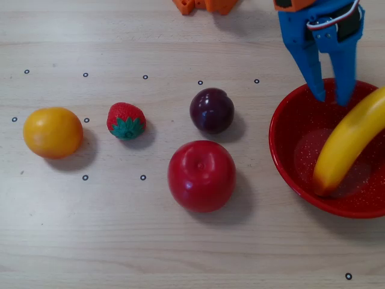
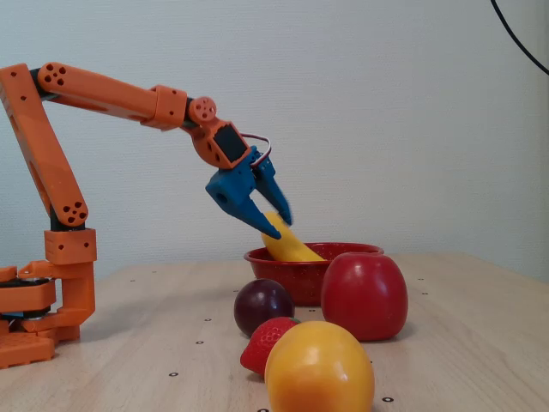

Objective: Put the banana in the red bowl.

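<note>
Banana (image 1: 349,142), long, curved, glossy yellow plastic, lies slanted inside the speckled glossy red bowl (image 1: 287,161) at the pale wooden tabletop's (image 1: 150,241) right edge in the overhead view, upper end over the rim. Above the bowl's far rim, the orange arm's blue pincer (image 1: 331,98) hangs slightly open, holding nothing.

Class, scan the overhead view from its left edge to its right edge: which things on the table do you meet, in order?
Orange fruit → strawberry → apple → red bowl → banana. The plum overlaps the apple's span, so it is left out.
</note>
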Action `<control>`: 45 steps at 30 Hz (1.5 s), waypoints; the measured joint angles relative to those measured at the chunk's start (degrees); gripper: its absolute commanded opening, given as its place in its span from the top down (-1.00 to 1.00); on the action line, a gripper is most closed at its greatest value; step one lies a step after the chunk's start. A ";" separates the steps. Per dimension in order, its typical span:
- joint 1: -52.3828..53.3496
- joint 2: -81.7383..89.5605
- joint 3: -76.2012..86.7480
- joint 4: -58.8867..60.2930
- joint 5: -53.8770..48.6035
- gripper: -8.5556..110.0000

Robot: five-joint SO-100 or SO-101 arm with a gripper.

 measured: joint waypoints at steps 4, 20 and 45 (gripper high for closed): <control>-5.10 1.23 -2.99 5.45 -2.72 0.85; -27.07 22.50 11.16 6.86 -11.16 0.85; -30.50 69.35 64.86 -14.59 -9.93 0.85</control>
